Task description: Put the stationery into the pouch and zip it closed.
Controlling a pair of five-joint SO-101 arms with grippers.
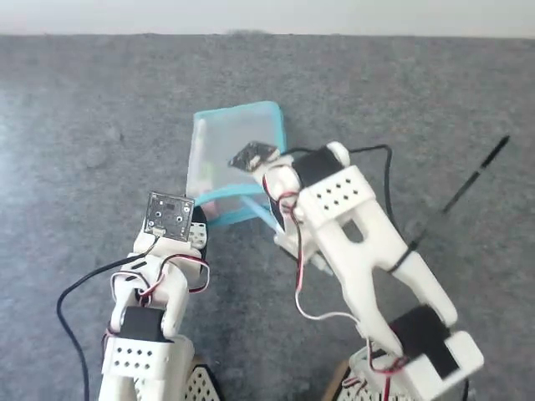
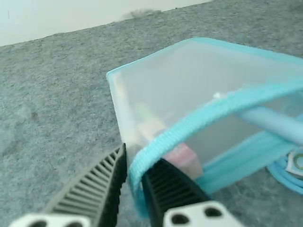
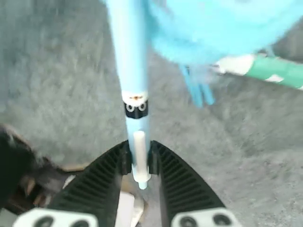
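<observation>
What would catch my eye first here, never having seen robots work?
A see-through plastic pouch with sky-blue trim lies mid-table on the grey felt mat, just ahead of two white arms. The left arm has its black ribbed jaws shut on the pouch's blue zip edge, while the right arm has its jaws clamped on a slim pale-blue pen pointed at the pouch.

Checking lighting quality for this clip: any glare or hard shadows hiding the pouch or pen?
High view: soft even light, only faint shadows on the mat. Left wrist view: no glare on the pouch, contents show through. Right wrist view: pen evenly lit in the right claw.
</observation>
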